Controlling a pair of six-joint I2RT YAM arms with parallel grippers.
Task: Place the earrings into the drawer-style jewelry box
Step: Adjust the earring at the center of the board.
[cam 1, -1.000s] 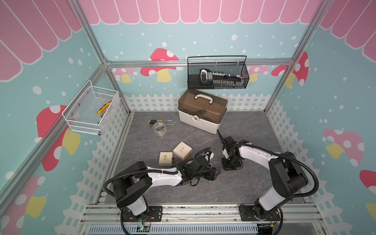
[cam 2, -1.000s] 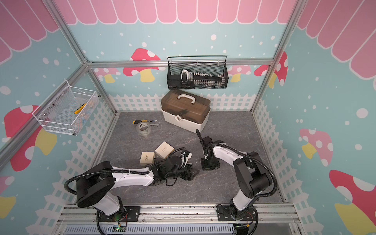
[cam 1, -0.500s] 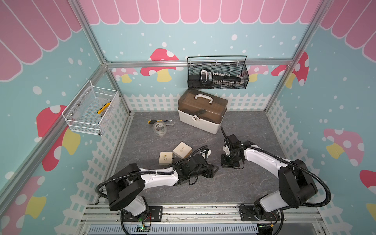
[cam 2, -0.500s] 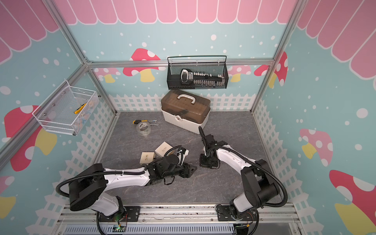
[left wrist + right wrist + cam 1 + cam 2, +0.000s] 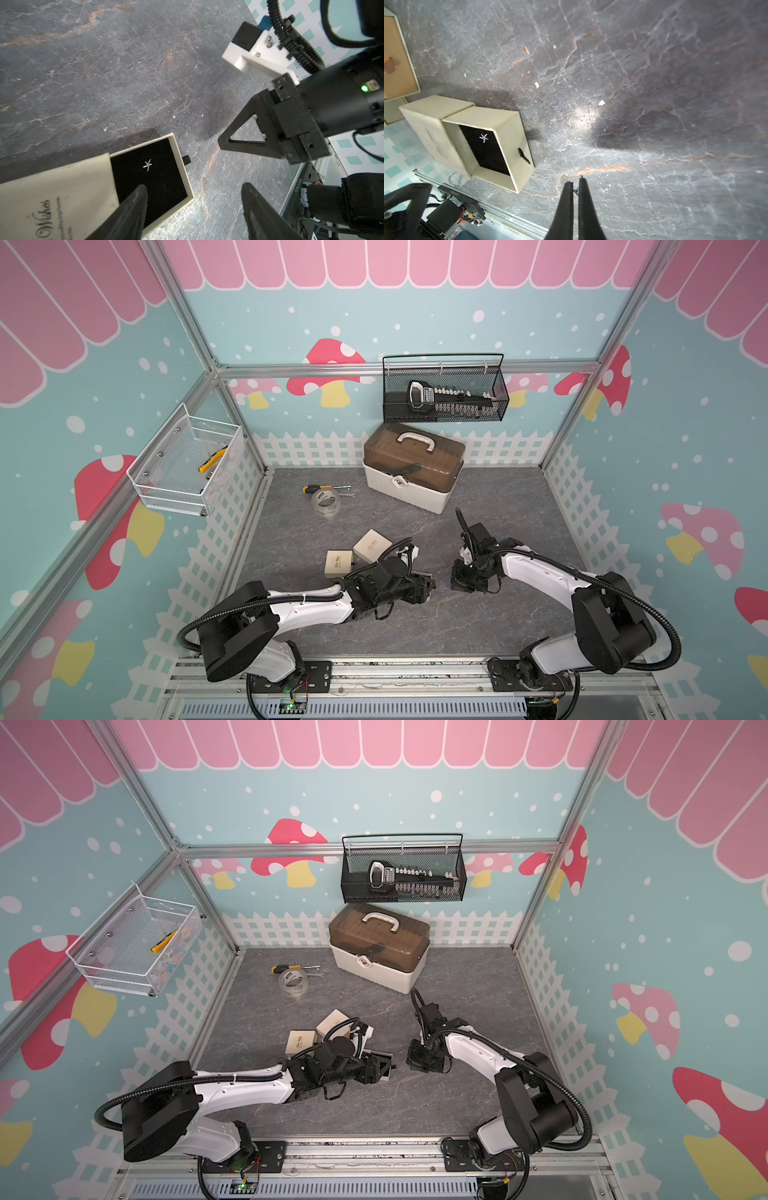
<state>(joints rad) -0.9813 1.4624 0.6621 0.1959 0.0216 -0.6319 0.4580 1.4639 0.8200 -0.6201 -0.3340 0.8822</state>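
Observation:
The drawer-style jewelry box (image 5: 185, 182) is cream, its black-lined drawer pulled out of the sleeve. One of the earrings (image 5: 147, 164), a tiny silver star, lies on the black lining and also shows in the right wrist view as the same earring (image 5: 483, 137). My left gripper (image 5: 194, 186) is open at the drawer's end, one finger over the lining and one over bare floor. My right gripper (image 5: 576, 182) hangs shut just off the drawer's front (image 5: 512, 135), a thin pin-like sliver pinched between its tips, seemingly the second earring. Both top views show the two grippers (image 5: 424, 585) (image 5: 461, 578) tip to tip.
Two more cream boxes (image 5: 338, 564) (image 5: 372, 545) sit just behind the left gripper. Farther back are a tape roll (image 5: 326, 502), a screwdriver (image 5: 320, 488) and a white toolbox with a brown lid (image 5: 411, 472). Wire baskets (image 5: 444, 393) (image 5: 187, 464) hang on the walls.
Both arms' rear links have swung outward, away from each other. The two grippers have stayed almost where they were, by the box.

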